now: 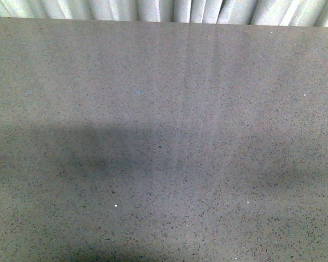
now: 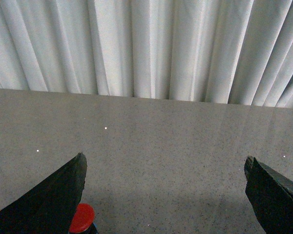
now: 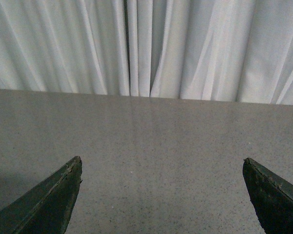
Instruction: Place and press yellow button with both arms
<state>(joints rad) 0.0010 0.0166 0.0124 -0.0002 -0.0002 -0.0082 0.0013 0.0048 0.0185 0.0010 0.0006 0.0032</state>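
Note:
Only a sliver of the yellow button is in view, at the lower left edge of the left wrist view. My left gripper [image 2: 164,163] is open and empty above the grey speckled table [image 2: 176,141], its black fingers [image 2: 49,200] wide apart. A red domed button cap [image 2: 81,218] shows at the frame's edge beside one left finger. My right gripper [image 3: 162,165] is open and empty over the same table [image 3: 156,141], fingers [image 3: 44,202] wide apart. Neither arm shows in the front view.
The front view shows only the grey speckled table [image 1: 164,142] with arm shadows across its near half. A white pleated curtain [image 1: 164,10] hangs behind the table's far edge; it also shows in the left wrist view [image 2: 146,44] and the right wrist view [image 3: 146,44].

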